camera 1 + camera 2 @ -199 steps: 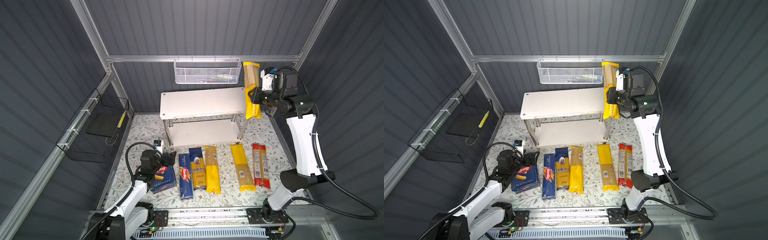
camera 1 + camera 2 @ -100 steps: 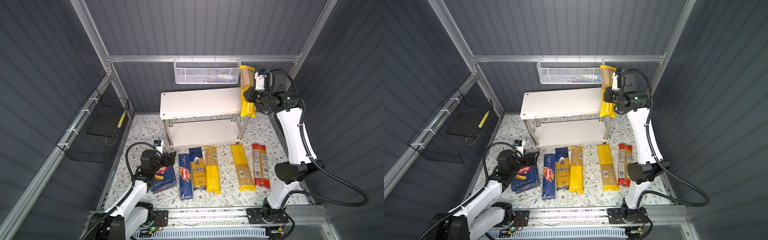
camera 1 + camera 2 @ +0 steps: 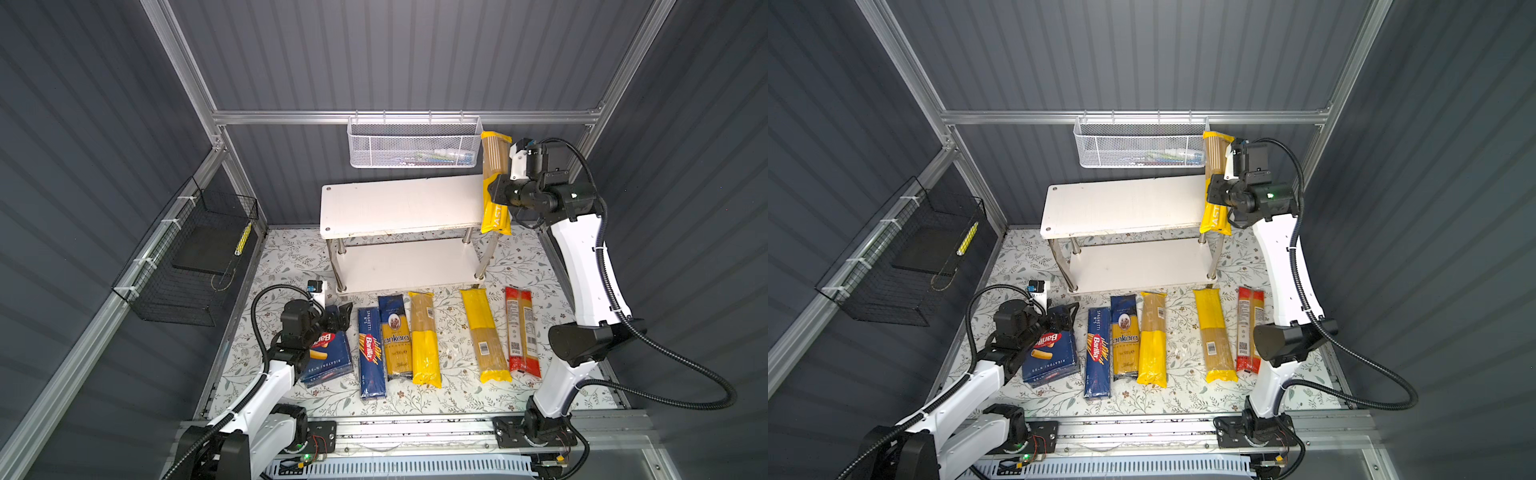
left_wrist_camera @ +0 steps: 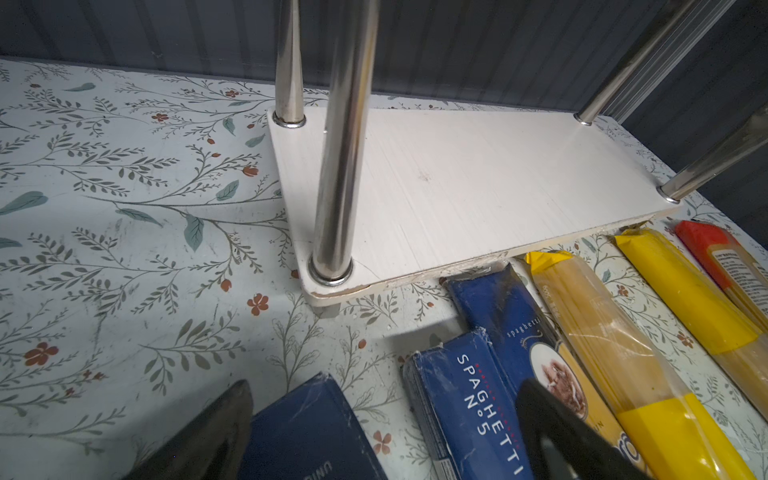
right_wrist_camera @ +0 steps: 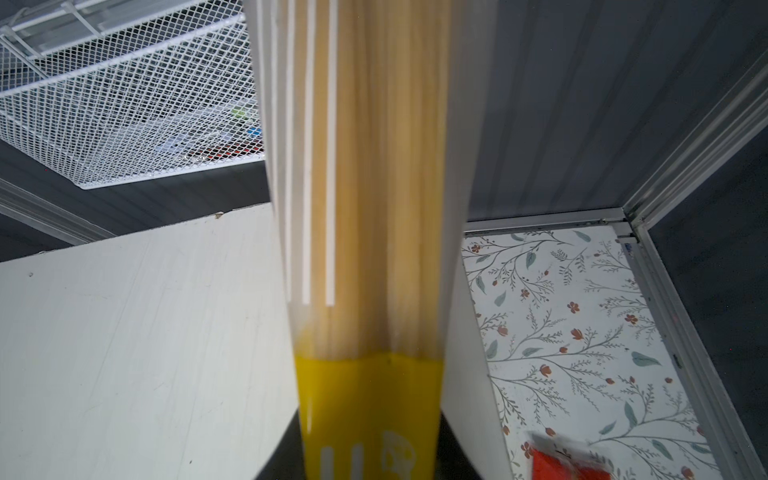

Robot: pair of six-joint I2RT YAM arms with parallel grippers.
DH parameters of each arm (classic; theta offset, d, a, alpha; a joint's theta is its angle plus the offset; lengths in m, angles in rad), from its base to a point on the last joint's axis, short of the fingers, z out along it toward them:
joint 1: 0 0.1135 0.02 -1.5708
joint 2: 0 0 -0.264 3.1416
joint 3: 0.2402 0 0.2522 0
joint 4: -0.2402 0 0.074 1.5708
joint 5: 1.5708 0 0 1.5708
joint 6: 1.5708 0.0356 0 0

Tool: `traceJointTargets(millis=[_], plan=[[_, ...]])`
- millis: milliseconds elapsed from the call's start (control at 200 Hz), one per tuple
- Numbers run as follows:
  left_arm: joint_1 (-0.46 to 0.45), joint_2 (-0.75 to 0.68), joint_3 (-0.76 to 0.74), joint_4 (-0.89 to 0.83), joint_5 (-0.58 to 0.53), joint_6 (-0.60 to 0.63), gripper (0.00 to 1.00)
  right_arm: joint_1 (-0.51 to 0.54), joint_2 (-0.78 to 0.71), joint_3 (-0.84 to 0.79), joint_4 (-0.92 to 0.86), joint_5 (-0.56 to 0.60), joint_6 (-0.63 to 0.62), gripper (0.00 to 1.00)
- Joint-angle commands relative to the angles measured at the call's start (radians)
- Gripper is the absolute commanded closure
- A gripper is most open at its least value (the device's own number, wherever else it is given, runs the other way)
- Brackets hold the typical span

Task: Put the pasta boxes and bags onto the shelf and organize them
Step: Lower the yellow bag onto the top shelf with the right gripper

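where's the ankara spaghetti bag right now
In both top views the ankara bag lies on the table in front of the shelf, between the Barilla spaghetti box on its left and a yellow-and-clear bag on its right.

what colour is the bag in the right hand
Yellow and clear; the bag shows best in the right wrist view.

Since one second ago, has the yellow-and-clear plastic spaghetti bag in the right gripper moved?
Yes. The bag shifted slightly left, farther over the white two-tier shelf's right end.
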Motion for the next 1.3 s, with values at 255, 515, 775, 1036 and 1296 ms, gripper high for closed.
traceJointTargets(millis=[255,515,775,1036,1296], plan=[[0.001,-0.006,0.001,0.004,0.011,0.019,0.00,-0.004,0.007,0.038,0.156,0.017,0.027,0.96],[0.001,-0.006,0.000,0.004,0.011,0.019,0.00,-0.006,0.015,0.033,0.153,0.030,0.047,0.83],[0.002,-0.011,-0.002,0.004,0.009,0.017,0.00,-0.006,0.007,0.025,0.154,0.027,0.061,0.76],[0.002,-0.013,-0.004,0.004,0.008,0.016,0.00,-0.006,-0.001,0.005,0.177,0.033,0.079,0.63],[0.001,-0.018,-0.007,0.005,0.009,0.014,0.01,-0.006,0.006,0.010,0.186,0.029,0.092,0.54]])
